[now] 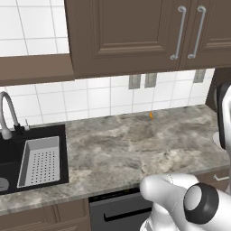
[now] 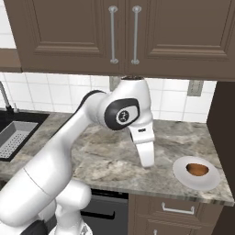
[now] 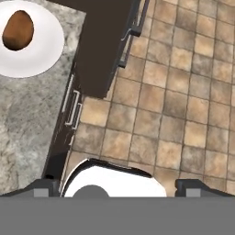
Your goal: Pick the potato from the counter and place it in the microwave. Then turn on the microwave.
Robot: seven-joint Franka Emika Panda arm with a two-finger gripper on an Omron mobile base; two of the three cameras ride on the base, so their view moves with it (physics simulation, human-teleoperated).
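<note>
Potato (image 2: 197, 169) on white plate (image 2: 183, 176), counter (image 2: 105, 156), right end.
Gripper (image 3: 117, 187) is being held wide apart, nothing gripped, above the tiled floor (image 3: 183, 101), well apart from the potato.

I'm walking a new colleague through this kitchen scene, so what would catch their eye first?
Probably the big white arm rising from the lower left of the right base view and bending over the counter. Next, the brown potato on a white plate near the counter's right end. In the left base view, the black sink with its curved tap stands out at left.
</note>
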